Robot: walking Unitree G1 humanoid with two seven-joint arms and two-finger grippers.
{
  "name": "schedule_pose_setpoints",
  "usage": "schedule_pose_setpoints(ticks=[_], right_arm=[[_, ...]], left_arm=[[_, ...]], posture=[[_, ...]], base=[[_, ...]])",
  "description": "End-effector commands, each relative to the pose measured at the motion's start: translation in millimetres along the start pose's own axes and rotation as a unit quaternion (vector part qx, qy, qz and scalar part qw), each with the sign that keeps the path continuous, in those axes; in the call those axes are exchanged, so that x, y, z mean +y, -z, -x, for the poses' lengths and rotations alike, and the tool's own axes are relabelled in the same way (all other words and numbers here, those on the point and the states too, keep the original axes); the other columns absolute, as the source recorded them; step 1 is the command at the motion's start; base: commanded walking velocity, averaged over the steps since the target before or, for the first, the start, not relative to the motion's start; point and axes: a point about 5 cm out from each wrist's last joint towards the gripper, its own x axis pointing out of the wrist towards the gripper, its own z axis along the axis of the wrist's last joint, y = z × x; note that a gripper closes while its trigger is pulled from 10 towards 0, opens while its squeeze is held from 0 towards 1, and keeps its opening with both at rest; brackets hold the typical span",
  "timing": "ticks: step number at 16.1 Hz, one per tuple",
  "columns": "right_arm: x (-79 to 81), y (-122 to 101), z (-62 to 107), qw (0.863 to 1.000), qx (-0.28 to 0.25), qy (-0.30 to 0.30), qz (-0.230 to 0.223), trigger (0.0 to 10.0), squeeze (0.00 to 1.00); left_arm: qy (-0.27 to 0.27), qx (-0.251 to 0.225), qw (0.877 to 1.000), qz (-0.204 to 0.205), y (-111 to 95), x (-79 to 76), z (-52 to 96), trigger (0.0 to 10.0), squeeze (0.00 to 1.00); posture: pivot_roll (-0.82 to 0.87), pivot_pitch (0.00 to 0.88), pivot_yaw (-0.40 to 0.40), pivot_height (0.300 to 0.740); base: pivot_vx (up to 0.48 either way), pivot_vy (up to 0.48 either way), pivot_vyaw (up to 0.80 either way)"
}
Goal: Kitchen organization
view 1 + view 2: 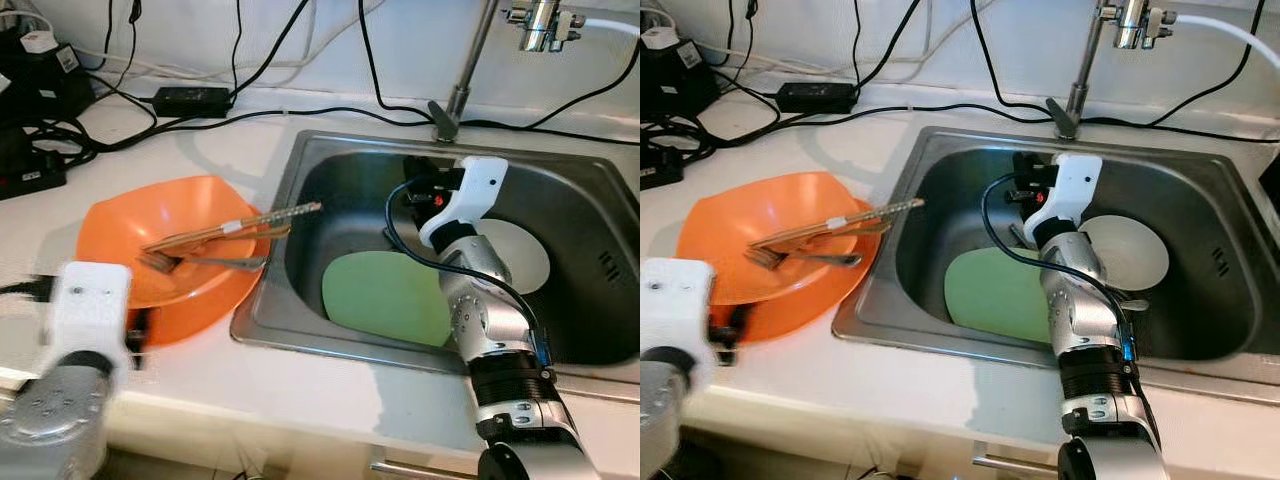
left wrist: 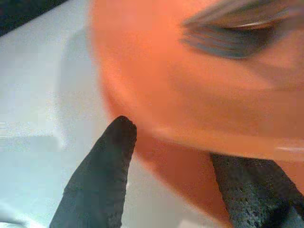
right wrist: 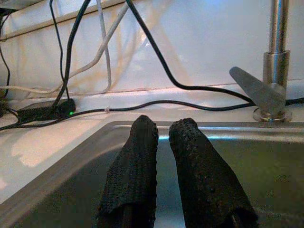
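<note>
Orange bowl at our left hand, dishes waiting in the sink

Nearest, our left hand (image 2: 175, 156) sits at the near rim of the orange bowl (image 1: 165, 225) on the white counter (image 1: 330, 385), fingers apart around the rim, though we cannot tell if they grip it. Chopsticks (image 1: 235, 227) and a fork (image 1: 200, 262) lie in the bowl. Farther right, a green plate (image 1: 385, 295) and a white plate (image 1: 1130, 250) lie in the steel sink (image 1: 320, 160), where our right hand (image 3: 164, 137) hovers nearly closed and empty. Beyond stands the tap (image 1: 462, 70). We judge the tidying barely begun.
</note>
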Motion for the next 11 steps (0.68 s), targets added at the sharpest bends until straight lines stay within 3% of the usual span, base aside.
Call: schedule_pose_setpoints(ticks=[1, 3, 7, 11], right_arm=[[4.2, -3.2, -3.7, 1.000, -0.008, -0.008, -0.005, 10.0, 0.00], [4.1, -2.8, -3.6, 1.000, -0.007, -0.009, -0.005, 10.0, 0.00], [3.0, -2.4, -2.5, 1.000, -0.008, -0.007, -0.005, 10.0, 0.00], [2.2, -1.2, -2.0, 1.000, -0.007, -0.004, -0.006, 10.0, 0.00]], left_arm=[[-0.046, 0.015, 0.999, -0.003, 4.2, 12.2, -2.9, 10.0, 0.00], [-0.087, -0.008, 0.996, -0.008, -3.1, 23.4, -7.2, 10.0, 0.00], [-0.119, -0.035, 0.992, -0.032, -12.6, 30.5, -10.9, 10.0, 0.00], [-0.202, -0.097, 0.971, -0.086, -31.5, 47.6, -9.6, 10.0, 0.00]], posture=[[0.28, 0.127, -0.009, 0.740], [0.28, 0.125, -0.016, 0.740], [0.27, 0.125, -0.011, 0.740], [0.27, 0.115, -0.010, 0.740]], base=[[0.000, 0.000, 0.00], [0.000, 0.000, 0.00], [0.000, 0.000, 0.00], [0.000, 0.000, 0.00]])
